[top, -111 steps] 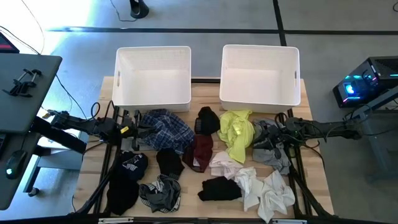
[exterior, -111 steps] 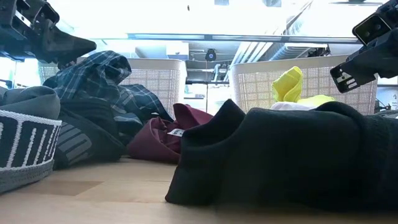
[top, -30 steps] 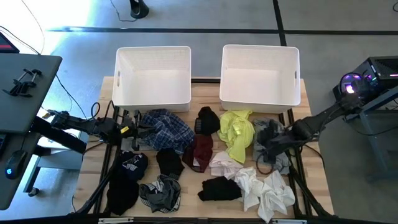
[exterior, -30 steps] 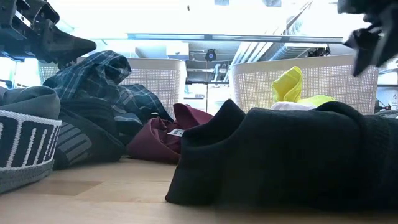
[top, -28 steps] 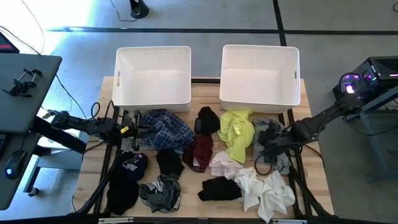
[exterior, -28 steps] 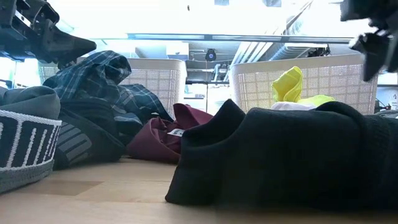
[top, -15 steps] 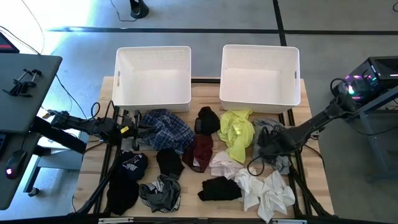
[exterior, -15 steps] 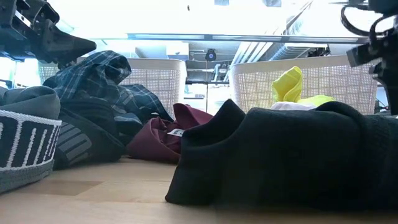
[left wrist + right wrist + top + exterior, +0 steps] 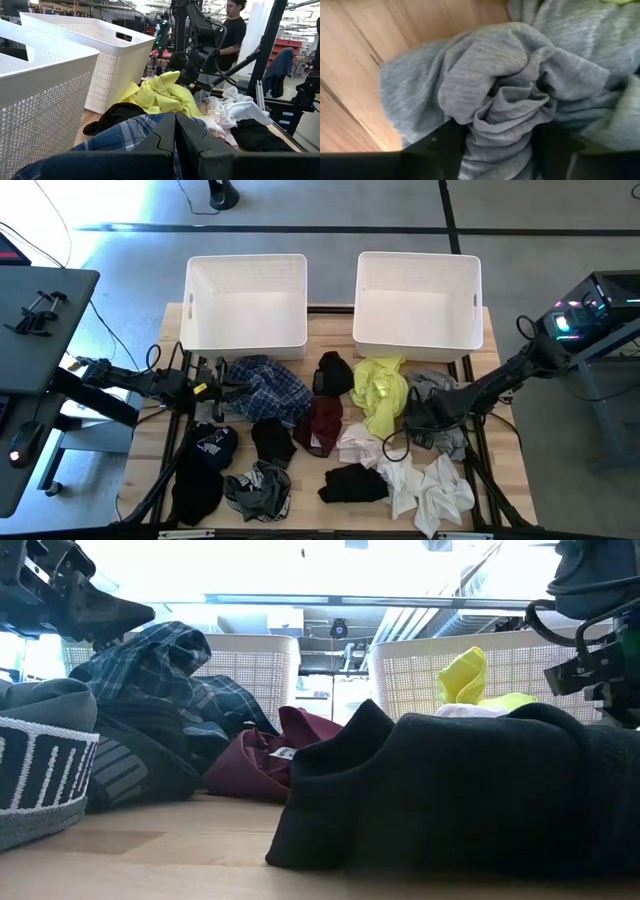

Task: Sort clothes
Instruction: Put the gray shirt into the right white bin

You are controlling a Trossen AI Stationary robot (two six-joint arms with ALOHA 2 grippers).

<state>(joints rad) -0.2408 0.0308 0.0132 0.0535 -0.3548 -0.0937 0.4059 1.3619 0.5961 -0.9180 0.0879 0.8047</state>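
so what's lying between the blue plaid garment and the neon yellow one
In the high view, a black garment and below it a maroon one lie between the blue plaid garment and the neon yellow one.

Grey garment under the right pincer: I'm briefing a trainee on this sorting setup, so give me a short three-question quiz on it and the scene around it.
1. True or false: the two white bins hold no clothes yet.
2. Which garment do the right pincer's fingers straddle? A) yellow B) grey C) maroon
3. Fill in: the left pincer is shut, hovering over the blue ______ garment.

Key: 1 true. 2 B, the grey garment, bunched between the fingers on the table's right side, beside the yellow garment. 3 plaid.
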